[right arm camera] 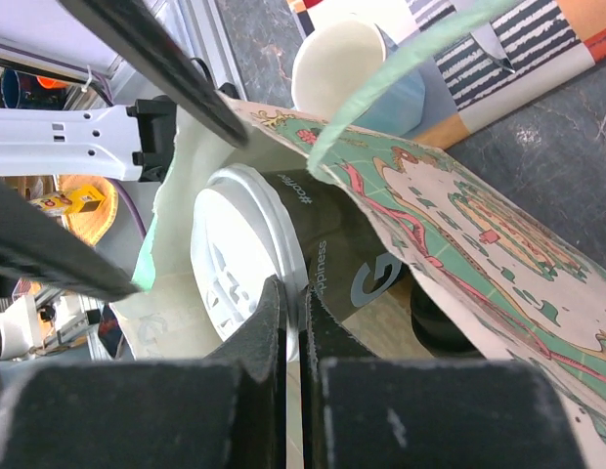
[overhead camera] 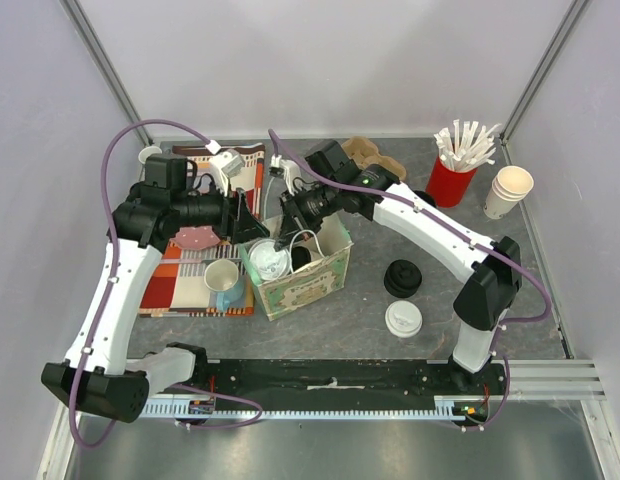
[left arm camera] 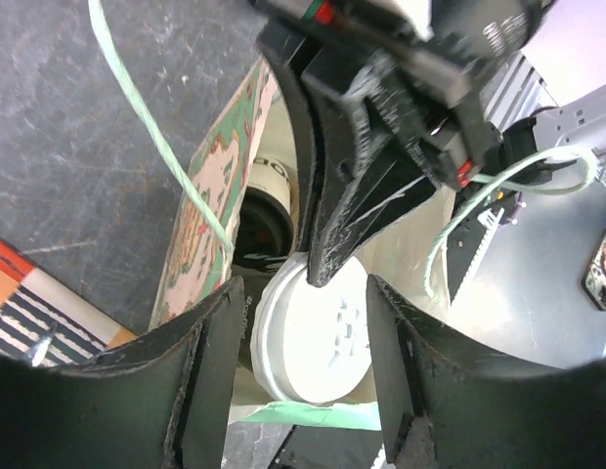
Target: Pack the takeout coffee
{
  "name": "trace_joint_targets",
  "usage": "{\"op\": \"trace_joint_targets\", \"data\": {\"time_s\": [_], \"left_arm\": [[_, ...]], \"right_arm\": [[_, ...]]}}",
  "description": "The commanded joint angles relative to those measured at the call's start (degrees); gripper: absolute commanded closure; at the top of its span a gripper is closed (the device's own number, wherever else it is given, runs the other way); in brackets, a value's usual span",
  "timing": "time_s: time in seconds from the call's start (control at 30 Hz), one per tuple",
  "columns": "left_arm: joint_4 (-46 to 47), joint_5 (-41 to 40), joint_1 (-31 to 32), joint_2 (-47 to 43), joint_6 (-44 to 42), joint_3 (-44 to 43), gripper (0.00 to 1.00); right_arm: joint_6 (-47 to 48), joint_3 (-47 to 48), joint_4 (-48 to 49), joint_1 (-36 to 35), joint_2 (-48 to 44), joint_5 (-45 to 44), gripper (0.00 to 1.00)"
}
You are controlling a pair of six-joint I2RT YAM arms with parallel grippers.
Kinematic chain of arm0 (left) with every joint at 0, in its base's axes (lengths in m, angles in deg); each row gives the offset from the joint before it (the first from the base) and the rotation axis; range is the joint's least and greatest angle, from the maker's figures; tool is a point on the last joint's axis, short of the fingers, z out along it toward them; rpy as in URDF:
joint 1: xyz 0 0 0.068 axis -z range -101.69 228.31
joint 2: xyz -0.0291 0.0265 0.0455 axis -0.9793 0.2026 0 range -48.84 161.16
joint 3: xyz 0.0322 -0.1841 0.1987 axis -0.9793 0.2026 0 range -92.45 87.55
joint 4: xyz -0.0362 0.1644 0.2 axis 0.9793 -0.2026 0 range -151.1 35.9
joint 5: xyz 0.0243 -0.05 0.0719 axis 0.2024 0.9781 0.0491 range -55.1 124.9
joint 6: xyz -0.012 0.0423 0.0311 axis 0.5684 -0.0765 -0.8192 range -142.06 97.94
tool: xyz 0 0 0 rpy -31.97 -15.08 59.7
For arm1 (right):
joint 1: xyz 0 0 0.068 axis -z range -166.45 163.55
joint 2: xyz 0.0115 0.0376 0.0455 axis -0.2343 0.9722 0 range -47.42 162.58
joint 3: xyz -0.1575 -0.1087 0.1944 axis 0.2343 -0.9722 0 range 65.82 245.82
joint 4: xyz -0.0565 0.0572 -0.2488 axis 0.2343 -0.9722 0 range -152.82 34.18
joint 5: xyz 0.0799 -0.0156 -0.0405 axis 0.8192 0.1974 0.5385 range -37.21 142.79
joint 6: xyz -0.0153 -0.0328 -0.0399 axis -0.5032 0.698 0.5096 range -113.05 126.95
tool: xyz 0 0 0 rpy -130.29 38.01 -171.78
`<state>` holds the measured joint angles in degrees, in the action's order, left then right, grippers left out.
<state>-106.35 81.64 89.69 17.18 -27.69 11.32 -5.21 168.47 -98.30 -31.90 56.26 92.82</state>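
Where the striped placemat (overhead camera: 180,285) covered the 9 o'clock side of the tabletop (overhead camera: 370,340), a pale blue cup (overhead camera: 222,278) stood on its right edge, just beside the paper bag (overhead camera: 315,285). Above the mat, the left end effector (left arm camera: 305,293) reached toward 3 o'clock into the bag's mouth. Its fingers (left arm camera: 210,381) were apart, both still short of and above the white lid (left arm camera: 318,357) of the takeout coffee (overhead camera: 268,262). The coffee sat lid-up inside the bag, against its 9 o'clock wall. A dark round thing (overhead camera: 301,256) lay at its 3 o'clock, too shadowed to name. One green handle (right arm camera: 406,54) arched over the opening. From 1 o'clock the right end effector (right arm camera: 291,293) came down into the bag with its jaws together, their tip at the rim of the lid. Whether anything thin was caught between them could not be told. Right of the bag, on bare tabletop, lay a black lid (overhead camera: 402,278), and a white lid (overhead camera: 403,318) lay right next to it at its 6 o'clock. Toward 1 o'clock a red cup (overhead camera: 448,185) held white straws (overhead camera: 465,143), and a stack of paper cups (overhead camera: 508,192) stood near it at its 3 o'clock.
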Motion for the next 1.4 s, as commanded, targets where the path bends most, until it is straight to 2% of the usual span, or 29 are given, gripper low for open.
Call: {"op": "trace_joint_targets", "data": {"time_s": [0.0,0.1,0.23,0.33,0.57,0.63,0.67,0.7,0.77,0.8,0.83,1.0,1.37], "left_arm": [[0.31,0.55,0.31,-1.86,0.18,-6.12,0.40],[-0.04,-7.69,0.31,-2.30,-0.87,-7.70,0.39],[-3.55,-17.54,0.58,-1.42,-9.29,-6.13,0.35],[-5.40,-18.26,1.10,-0.02,-13.16,-3.41,0.27],[-4.45,-18.79,4.00,2.62,-15.47,1.34,0.24],[-3.83,-19.41,4.09,3.06,-15.03,2.83,0.29],[-3.65,-19.15,4.27,3.15,-14.94,3.10,0.35],[-3.48,-18.71,4.27,3.15,-14.59,3.54,0.54],[-3.39,-15.55,4.44,2.80,-14.06,3.63,0.74],[-3.04,-14.41,4.53,2.19,-13.28,3.80,0.94],[-2.43,-13.09,4.44,1.66,-12.75,4.15,0.98],[-0.40,-12.73,4.88,0.25,-11.25,5.74,0.98],[0.74,-14.57,5.50,0.51,-11.60,4.07,0.98]], "right_arm": [[0.56,0.01,-2.43,0.36,-0.23,-0.57,1.00],[-0.14,0.70,-4.44,0.54,0.03,-1.09,1.00],[-0.84,2.46,-7.79,0.54,1.35,-1.27,1.00],[-2.16,2.38,-8.23,0.71,2.32,-2.59,1.00],[-5.94,2.11,-5.43,0.54,5.12,-3.47,1.00],[-6.73,1.59,-4.20,0.54,5.48,-3.99,1.00],[-7.08,1.33,-3.93,0.54,5.92,-4.08,1.00],[-7.95,0.63,-3.49,0.54,6.10,-4.17,1.00],[-8.93,-0.08,-3.05,0.36,7.06,-4.08,1.00],[-9.28,-0.34,-2.96,0.45,7.50,-3.74,1.00],[-9.46,-0.26,-2.96,0.28,8.46,-3.56,1.00],[-9.90,1.58,-3.48,0.01,12.16,-2.33,1.00],[-6.03,3.69,-9.99,-0.16,16.29,-7.86,1.00]]}}
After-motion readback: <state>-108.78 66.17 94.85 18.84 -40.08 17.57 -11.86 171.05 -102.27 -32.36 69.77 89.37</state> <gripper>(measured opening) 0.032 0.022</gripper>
